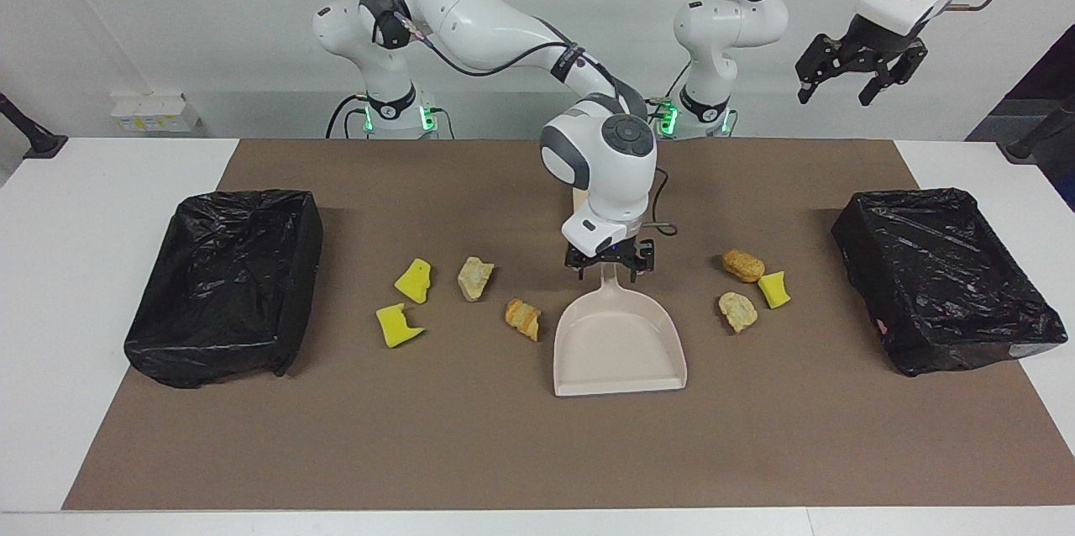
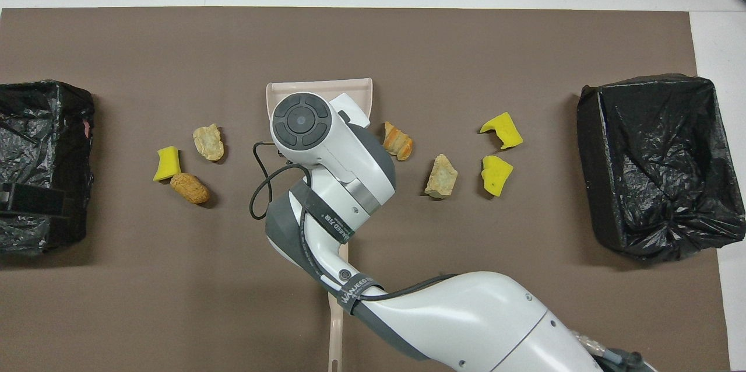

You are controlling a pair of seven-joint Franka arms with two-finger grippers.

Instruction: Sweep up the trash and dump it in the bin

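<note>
A beige dustpan (image 1: 620,343) (image 2: 319,88) lies mid-mat, its handle pointing toward the robots. My right gripper (image 1: 610,261) hangs low over the handle's base by the pan, open, a finger on each side of it; in the overhead view the wrist hides it. Several scraps of trash lie on the mat: yellow sponge chunks (image 1: 414,280) (image 1: 396,324), a tan lump (image 1: 474,277) and a golden lump (image 1: 522,317) toward the right arm's end. A brown lump (image 1: 742,265), a tan lump (image 1: 737,311) and a yellow chunk (image 1: 773,288) lie toward the left arm's end. My left gripper (image 1: 836,95) waits open, high up.
A bin lined with black plastic stands at each end of the brown mat: one (image 1: 227,284) (image 2: 658,162) at the right arm's end, one (image 1: 949,275) (image 2: 41,168) at the left arm's. The beige brush (image 2: 335,331) lies nearer to the robots than the dustpan, mostly under the right arm.
</note>
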